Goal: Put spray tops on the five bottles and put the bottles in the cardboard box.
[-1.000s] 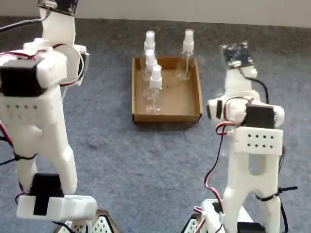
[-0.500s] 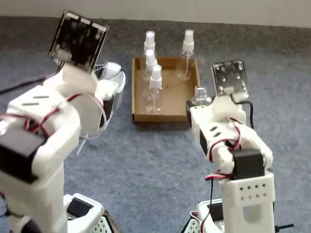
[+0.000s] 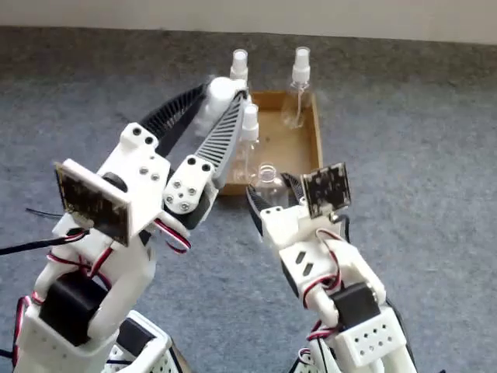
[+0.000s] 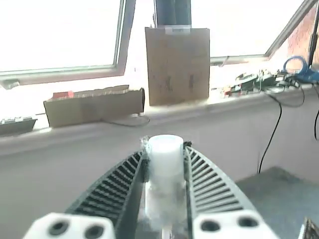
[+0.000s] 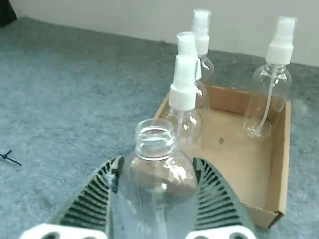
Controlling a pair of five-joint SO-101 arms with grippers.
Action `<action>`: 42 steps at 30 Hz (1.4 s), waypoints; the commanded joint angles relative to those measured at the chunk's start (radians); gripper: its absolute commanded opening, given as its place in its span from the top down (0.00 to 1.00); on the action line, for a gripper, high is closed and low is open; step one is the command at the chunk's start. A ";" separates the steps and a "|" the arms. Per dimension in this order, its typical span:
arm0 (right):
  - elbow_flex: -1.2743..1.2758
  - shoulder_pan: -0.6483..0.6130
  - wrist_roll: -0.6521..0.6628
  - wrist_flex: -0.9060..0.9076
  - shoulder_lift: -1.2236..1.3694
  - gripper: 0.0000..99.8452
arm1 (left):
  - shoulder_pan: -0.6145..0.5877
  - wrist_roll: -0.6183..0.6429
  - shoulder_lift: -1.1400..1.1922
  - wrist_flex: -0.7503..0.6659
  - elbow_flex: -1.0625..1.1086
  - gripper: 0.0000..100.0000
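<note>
My left gripper (image 3: 221,91) is shut on a white spray top (image 4: 165,167), held up in the air over the near left corner of the cardboard box (image 3: 315,148). My right gripper (image 3: 271,188) is shut on a clear bottle (image 5: 155,174) with an open neck and no top, upright just in front of the box's near edge. The spray top (image 3: 220,89) hangs higher than and to the far left of that bottle (image 3: 268,177). Several capped spray bottles (image 3: 250,124) stand in the box (image 5: 282,149), one (image 5: 271,84) at its far right corner.
Grey carpet (image 3: 404,132) covers the table on all sides of the box. A pale wall (image 3: 388,19) runs along the far edge. Beyond the spray top, the left wrist view has a windowsill with a brown cardboard box (image 4: 177,64) and cables.
Both arms have swung towards the box. The left one carried the spray top rightward over the box corner. The right one brought the open bottle leftward to the box's front.
</note>
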 commanded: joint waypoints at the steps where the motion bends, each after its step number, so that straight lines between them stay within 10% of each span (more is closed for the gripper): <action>1: 0.062 -0.025 -0.005 -0.051 -0.134 1.00 | 0.024 0.006 0.048 -0.175 0.004 1.00; 10: 0.242 -0.068 -0.003 -0.047 -0.369 1.00 | 0.200 0.005 0.168 -0.278 0.004 1.00; 42: 0.245 -0.068 -0.003 -0.045 -0.407 1.00 | 0.278 -0.094 0.245 -0.222 -0.001 1.00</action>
